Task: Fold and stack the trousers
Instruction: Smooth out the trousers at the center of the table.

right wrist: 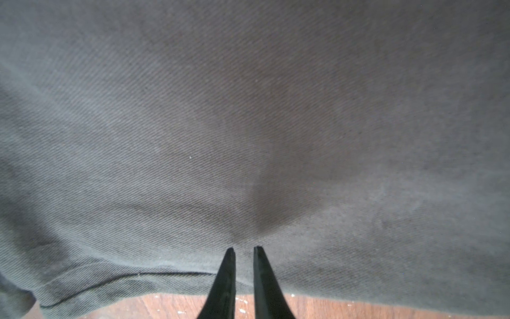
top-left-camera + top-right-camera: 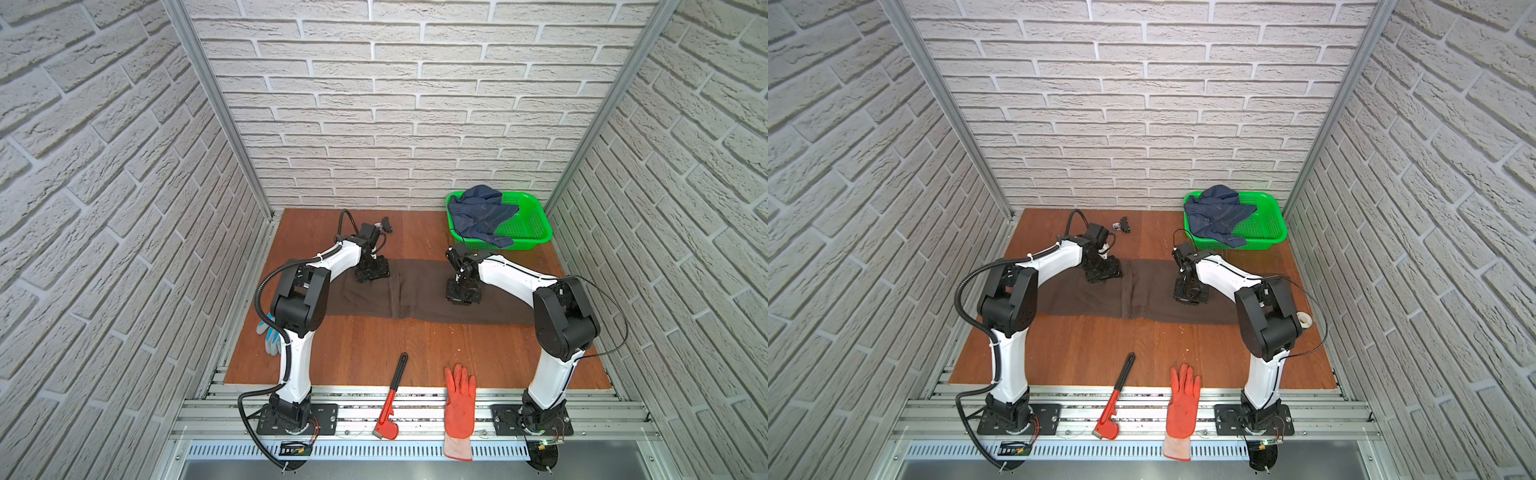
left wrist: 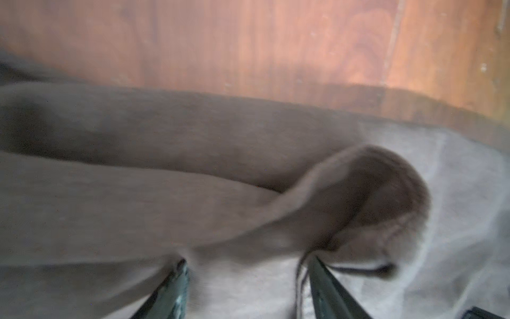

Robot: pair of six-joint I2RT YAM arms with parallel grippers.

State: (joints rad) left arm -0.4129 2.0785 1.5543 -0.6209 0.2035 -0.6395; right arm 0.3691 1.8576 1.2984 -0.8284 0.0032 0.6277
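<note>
Trousers [image 2: 415,297] lie spread in a long dark brown band across the middle of the table [image 2: 374,353], running side to side, with a raised seam near the centre. My left gripper [image 3: 247,272] is down on the left part of the cloth, near its far edge. Its jaws stand apart with fabric lying between them, and a loose flap curls up into a loop just beside one finger [image 3: 327,287] (the wrist view is blurred, so I cannot tell which part of the garment the flap is). My right gripper [image 1: 244,248] is down on the right part, jaws nearly together and holding nothing, with the cloth nearly smooth around the tips. A hemmed edge and bare wood show just past them. Outward: a green basket [image 2: 538,239] at the far right corner holds crumpled blue jeans [image 2: 478,212]. At the near edge, a red wrench [image 2: 392,399] and an orange glove [image 2: 459,409] lie side by side between my arm bases. A grey and blue glove [image 2: 270,334] sits at the left edge, partly behind my left arm.
</note>
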